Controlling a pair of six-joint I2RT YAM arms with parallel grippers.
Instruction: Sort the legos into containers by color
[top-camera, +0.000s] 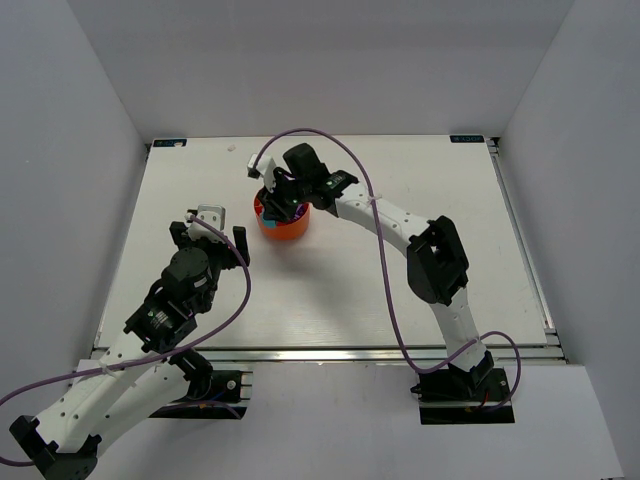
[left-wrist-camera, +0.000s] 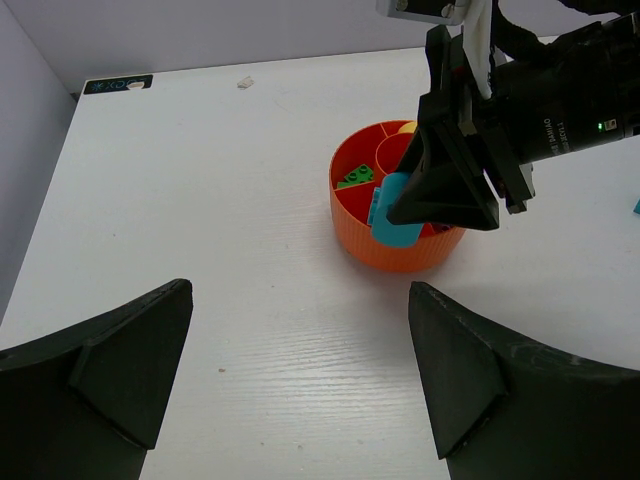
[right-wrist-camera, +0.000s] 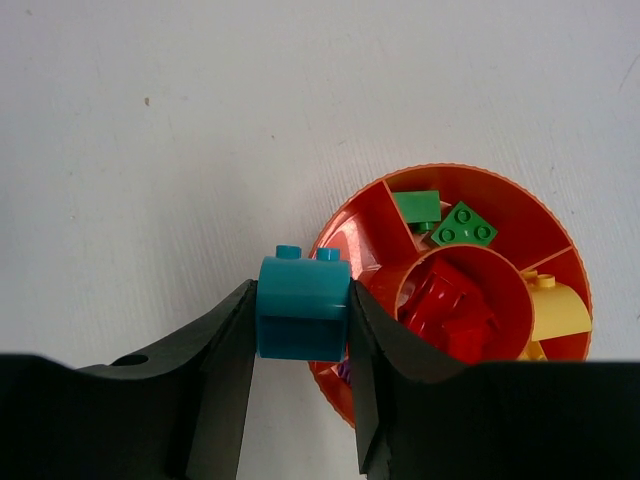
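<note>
The orange tub (top-camera: 285, 231) stands at the middle of the table's far half. My right gripper (right-wrist-camera: 300, 290) is shut on a teal-blue lego (right-wrist-camera: 303, 310), studs pointing away, held just over the tub's rim (right-wrist-camera: 470, 168). In the left wrist view that lego (left-wrist-camera: 392, 222) hangs at the tub's near wall (left-wrist-camera: 400, 255) under the right gripper (left-wrist-camera: 430, 200). Green legos (right-wrist-camera: 460, 225) lie in one compartment, red ones (right-wrist-camera: 445, 305) in the central cup, yellow ones (right-wrist-camera: 557, 310) in another. A purple piece (right-wrist-camera: 345, 372) peeks out below the finger. My left gripper (left-wrist-camera: 300, 290) is open and holds nothing, near-left of the tub.
A small white scrap (left-wrist-camera: 244, 82) lies near the table's far edge. A bit of teal (left-wrist-camera: 636, 206) shows at the right edge of the left wrist view. White walls enclose the table on three sides.
</note>
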